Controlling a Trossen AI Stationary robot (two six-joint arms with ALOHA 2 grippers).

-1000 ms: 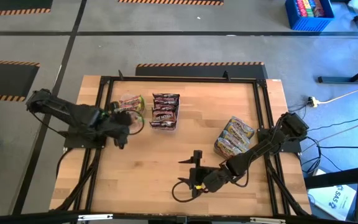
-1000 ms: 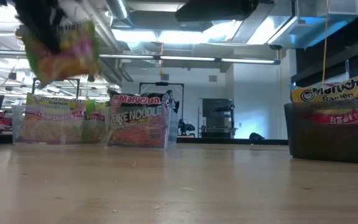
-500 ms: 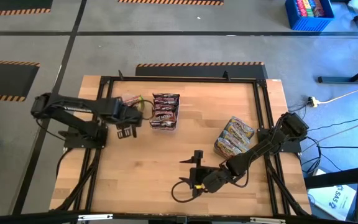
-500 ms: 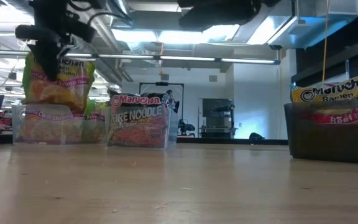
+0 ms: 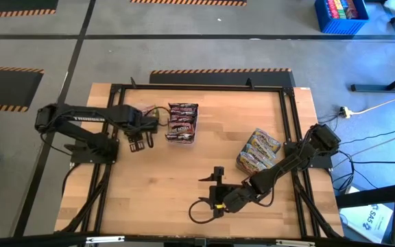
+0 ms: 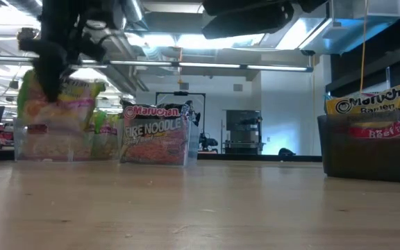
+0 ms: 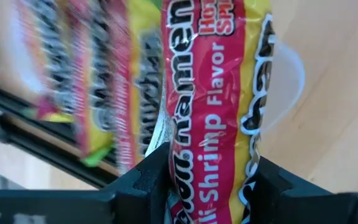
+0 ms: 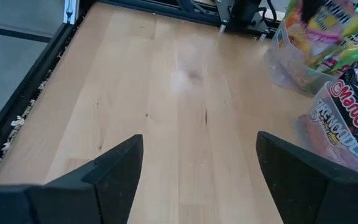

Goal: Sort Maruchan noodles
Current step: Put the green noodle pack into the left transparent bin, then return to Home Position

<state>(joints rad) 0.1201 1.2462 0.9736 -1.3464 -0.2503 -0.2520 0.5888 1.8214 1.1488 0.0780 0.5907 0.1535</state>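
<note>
Just lowered: left claw (image 7: 207, 180) pinching yellow-pink plastic ramen packet (image 7: 219, 106), now down into clear plastic bin (image 6: 26, 142). Release probably next. Right claw (image 8: 194, 171) spread, idle over desk (image 5: 204, 171).

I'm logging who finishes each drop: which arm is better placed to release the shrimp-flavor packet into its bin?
Left. The left gripper is shut on the shrimp packet, right over the clear bin of matching packets. The right gripper rests open near the table's front edge, holding nothing.
</note>
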